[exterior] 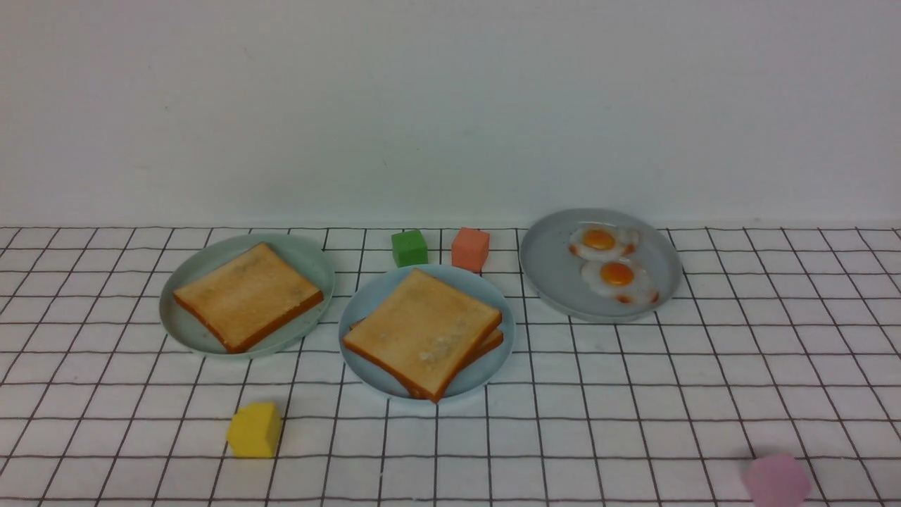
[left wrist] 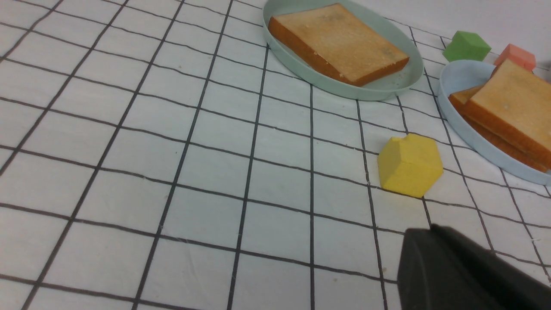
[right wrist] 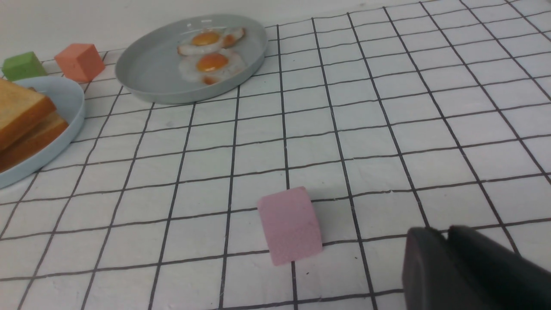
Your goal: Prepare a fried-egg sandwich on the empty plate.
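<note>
The sky-blue plate (exterior: 366,299) in the middle holds two toast slices (exterior: 422,327) stacked one on the other. Whether anything lies between them does not show. Two fried eggs (exterior: 602,241) (exterior: 619,276) lie on the grey plate (exterior: 552,267) at the back right. Neither arm appears in the front view. My left gripper (left wrist: 424,230) is shut and empty, low over the cloth near the yellow block (left wrist: 409,165). My right gripper (right wrist: 445,230) hangs beside the pink block (right wrist: 290,224), its fingertips barely parted and holding nothing.
A pale green plate (exterior: 183,320) at the left carries one toast slice (exterior: 246,294). A green cube (exterior: 409,247) and an orange cube (exterior: 470,248) stand behind the blue plate. The yellow block (exterior: 255,429) and pink block (exterior: 776,480) sit near the front.
</note>
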Robot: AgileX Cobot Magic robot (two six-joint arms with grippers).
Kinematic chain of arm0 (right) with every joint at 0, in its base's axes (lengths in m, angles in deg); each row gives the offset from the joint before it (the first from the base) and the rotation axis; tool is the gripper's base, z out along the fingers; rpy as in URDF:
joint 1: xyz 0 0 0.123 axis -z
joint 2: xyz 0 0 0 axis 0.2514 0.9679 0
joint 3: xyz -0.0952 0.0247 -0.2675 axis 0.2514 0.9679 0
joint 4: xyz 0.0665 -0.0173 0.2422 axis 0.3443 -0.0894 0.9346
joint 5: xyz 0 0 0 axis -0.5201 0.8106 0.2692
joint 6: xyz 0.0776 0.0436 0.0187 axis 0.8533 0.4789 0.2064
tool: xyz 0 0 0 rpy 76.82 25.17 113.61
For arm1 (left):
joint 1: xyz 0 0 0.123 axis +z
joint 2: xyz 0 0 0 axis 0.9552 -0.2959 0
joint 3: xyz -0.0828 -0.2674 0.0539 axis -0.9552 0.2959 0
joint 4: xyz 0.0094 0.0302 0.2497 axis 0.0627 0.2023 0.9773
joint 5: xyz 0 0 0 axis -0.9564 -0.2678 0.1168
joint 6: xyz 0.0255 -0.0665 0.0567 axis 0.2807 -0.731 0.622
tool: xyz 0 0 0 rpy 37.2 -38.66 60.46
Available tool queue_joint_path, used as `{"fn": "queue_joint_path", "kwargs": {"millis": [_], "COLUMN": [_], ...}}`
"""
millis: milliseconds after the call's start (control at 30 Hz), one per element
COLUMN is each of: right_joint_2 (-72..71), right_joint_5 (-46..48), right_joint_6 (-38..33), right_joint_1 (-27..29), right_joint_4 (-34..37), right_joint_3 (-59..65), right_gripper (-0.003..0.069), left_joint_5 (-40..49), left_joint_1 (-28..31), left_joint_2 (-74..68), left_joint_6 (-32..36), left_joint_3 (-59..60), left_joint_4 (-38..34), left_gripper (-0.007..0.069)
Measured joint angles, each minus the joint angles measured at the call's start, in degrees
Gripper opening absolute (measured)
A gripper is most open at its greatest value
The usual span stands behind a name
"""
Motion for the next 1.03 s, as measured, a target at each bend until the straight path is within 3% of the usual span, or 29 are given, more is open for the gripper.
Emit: {"fn": "queue_joint_path", "kwargs": {"millis": [1033], "right_joint_2": [0.0], "right_joint_5": [0.0], "right_joint_6": [0.0], "right_joint_1": [0.0], "right_joint_4": [0.0], "right_joint_3": [0.0], "right_gripper": [0.0116], "left_joint_5": [-0.06], "left_joint_1": [0.0], "left_joint_2": [0.0], "left_joint_6": [0.0], "left_joint_3": [0.0], "left_joint_4": [0.0], "left_gripper": [-0.0003]}}
